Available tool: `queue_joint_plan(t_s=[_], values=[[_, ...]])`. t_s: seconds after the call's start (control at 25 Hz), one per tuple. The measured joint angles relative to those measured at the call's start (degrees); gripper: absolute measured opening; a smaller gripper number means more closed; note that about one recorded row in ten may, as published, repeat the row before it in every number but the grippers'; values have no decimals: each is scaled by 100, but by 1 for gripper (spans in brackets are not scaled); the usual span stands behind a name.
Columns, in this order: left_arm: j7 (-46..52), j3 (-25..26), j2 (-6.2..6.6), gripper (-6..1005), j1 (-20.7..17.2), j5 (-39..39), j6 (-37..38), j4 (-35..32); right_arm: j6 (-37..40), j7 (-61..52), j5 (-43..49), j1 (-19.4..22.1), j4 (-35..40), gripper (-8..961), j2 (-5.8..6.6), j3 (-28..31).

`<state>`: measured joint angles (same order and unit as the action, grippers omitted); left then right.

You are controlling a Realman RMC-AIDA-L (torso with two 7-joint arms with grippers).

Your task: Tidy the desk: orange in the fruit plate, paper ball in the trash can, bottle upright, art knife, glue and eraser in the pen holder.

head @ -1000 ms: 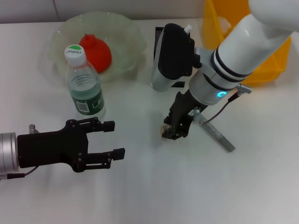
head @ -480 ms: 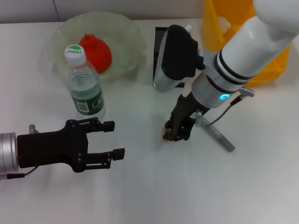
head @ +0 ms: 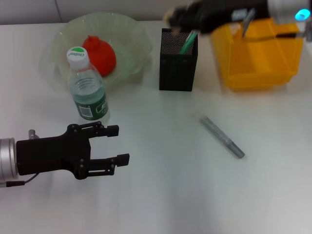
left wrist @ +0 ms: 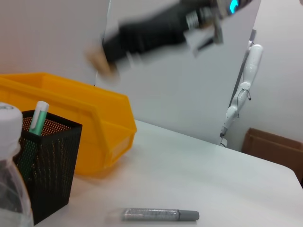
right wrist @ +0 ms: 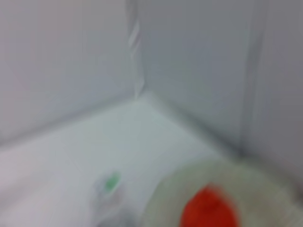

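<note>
The right arm reaches across the far edge of the counter point(head: 161, 195), its dark hand point(head: 171, 15) blurred just above and behind the black mesh pen holder point(head: 178, 61). A small tan thing, probably the eraser point(left wrist: 100, 60), shows at the tip of that hand, above the holder in the left wrist view; how firmly the fingers close on it I cannot tell. A green-capped glue stick point(head: 187, 43) already stands in the holder.

The left hand point(head: 117, 144) rests low at the near left of the counter, fingers spread fairly wide, holding nothing. The bottle point(head: 87, 87) stands upright just beyond it, well clear of the fingers. The orange point(head: 100, 53) sits in the pale green fruit plate point(head: 131, 34) behind the bottle. The grey art knife point(head: 222, 136) lies flat on the counter, in front of the holder and apart from both hands. A yellow bin point(head: 258, 53) stands beside the holder.
</note>
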<state>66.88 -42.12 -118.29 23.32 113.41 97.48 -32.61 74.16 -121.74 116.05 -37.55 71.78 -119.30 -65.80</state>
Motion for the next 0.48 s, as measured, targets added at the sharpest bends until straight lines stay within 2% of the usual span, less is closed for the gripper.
queue_joint_plan(t_s=[0.08,0.24,0.48], values=[[0,3,-1,784,-2,-2,1,0,-379,298,-227,55,-161,251,1,305],[16,-9,-1,784,7,-3,-10,0,-1000,395,-253,-177,-851,309,9,350],[46,-8,9,784,15,1,-50,0,-1022,471,-254,-305,-1098,397,11,361]])
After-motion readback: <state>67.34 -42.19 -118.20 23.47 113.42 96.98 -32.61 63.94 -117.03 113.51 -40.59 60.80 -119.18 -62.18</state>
